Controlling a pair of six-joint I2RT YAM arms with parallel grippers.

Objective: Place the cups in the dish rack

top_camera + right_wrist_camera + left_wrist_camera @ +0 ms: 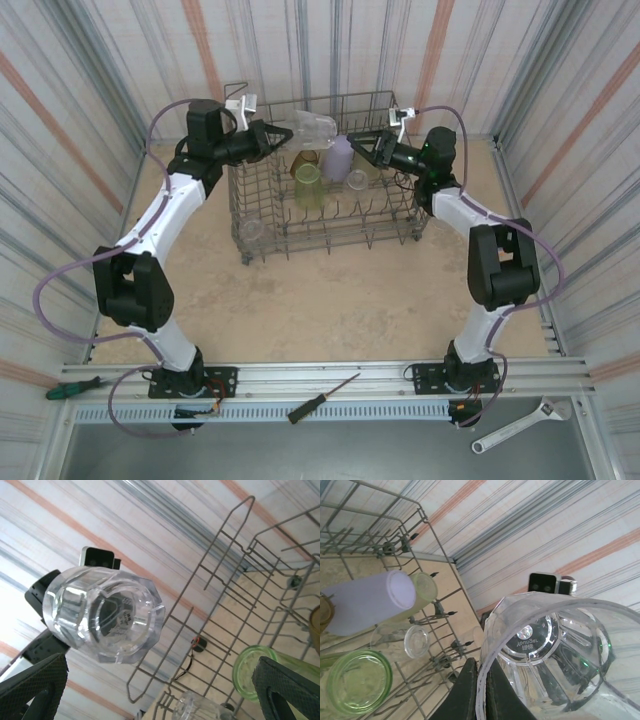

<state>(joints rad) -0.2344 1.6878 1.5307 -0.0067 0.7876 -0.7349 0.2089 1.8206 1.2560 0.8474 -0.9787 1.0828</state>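
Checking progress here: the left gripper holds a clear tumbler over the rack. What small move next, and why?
Probably close the right gripper to take over the cup: the left one pinches the clear faceted plastic tumbler by its rim above the grey wire dish rack, not yet seated. Bare tines show near the loaded lilac plastic cup.

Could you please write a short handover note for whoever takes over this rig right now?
Left gripper: shut on a clear cup, held above the far part of the dish rack.
Right gripper: open, holding nothing, over the rack's far right.
Done: the lilac cup, a yellow-green cup and several others sit in the rack.
Left: pass the held cup to the right gripper, lower it into the rack and release it.
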